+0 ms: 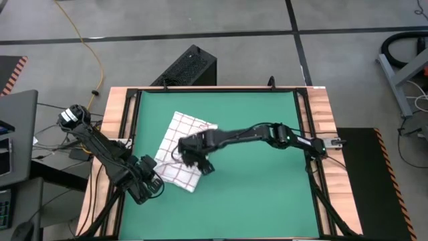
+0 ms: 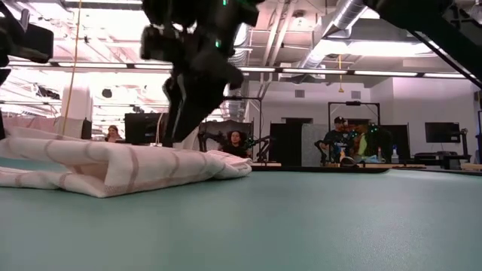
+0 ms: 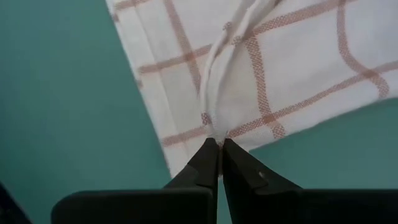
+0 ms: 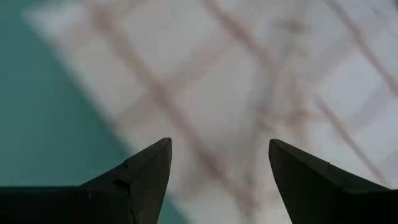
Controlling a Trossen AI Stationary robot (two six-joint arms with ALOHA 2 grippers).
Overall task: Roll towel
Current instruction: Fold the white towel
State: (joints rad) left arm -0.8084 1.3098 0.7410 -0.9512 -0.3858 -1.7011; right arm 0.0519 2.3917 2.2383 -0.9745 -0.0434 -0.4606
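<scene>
The white towel with the thin dark-red check (image 1: 179,148) lies crumpled and partly folded on the green mat (image 1: 267,194), left of centre. It also shows in the low view (image 2: 113,169) as raised, rumpled folds. My left gripper (image 1: 152,179) is at the towel's near-left edge and shut on it (image 3: 217,144). My right gripper (image 1: 199,159) reaches in from the right. It stands open close over the towel's middle (image 4: 219,149), fingers pointing down (image 2: 181,113). My left gripper pinches the towel at its edge (image 3: 210,127) between its two fingertips, where a raised fold runs into them. The fingers come in low from the table's near-left side. The rest of the towel lies on the mat. My right gripper: I cannot tell whether its open fingers touch the cloth.
Wooden rails (image 1: 314,120) and a black frame border the mat. A black box (image 1: 187,67) stands beyond the far edge. The mat's right half is bare green. People sit in the room behind the table (image 2: 237,143).
</scene>
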